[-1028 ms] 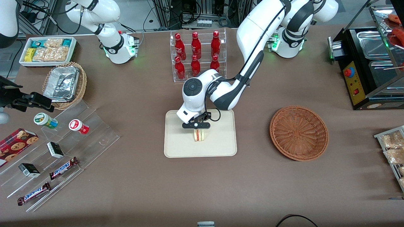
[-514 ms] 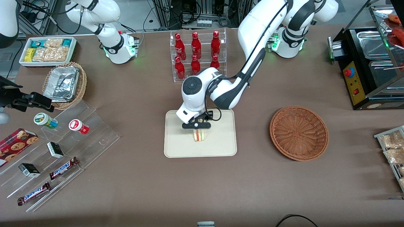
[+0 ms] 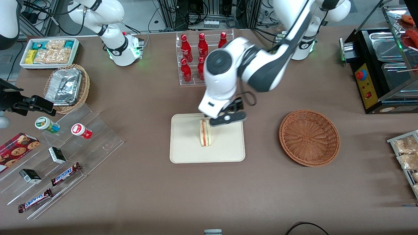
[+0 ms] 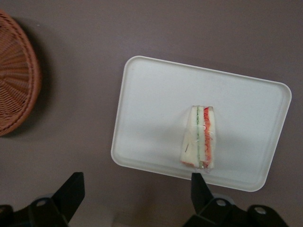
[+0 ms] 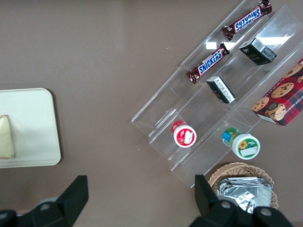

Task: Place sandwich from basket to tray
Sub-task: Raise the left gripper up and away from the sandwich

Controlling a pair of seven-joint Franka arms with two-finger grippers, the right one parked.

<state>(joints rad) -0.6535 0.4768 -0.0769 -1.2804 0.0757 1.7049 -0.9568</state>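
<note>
raised above the tray (image 3: 183, 153), gripper (image 3: 227, 119) hanging clear of everything, fingers (image 4: 71, 191) spread wide apart with nothing between them. working arm reaching in from its base near the rack of red bottles (image 3: 196, 55), bent sharply at the big round joint, wrist pointing down toward the tray's edge nearest the bottles. just below and beside the gripper, a little nearer the front camera, sandwich (image 3: 205, 133) standing on edge on the tray, red and green layers facing up, apart from both fingers. seen from the wrist camera, sandwich (image 4: 200, 137) lying on the tray (image 4: 147, 94) ahead of the finger tips, in line with the right-hand one, but well beneath them, no contact. basket (image 3: 309, 137) resting on the brown table (image 3: 209, 189) off toward the working arm's end, well apart from the gripper, with nothing visible inside; only its rim (image 4: 14, 80) showing at the wrist camera. toward the parked arm's end, clear stepped shelf (image 3: 65, 156) carrying candy bars and small cups, well apart from the gripper.
</note>
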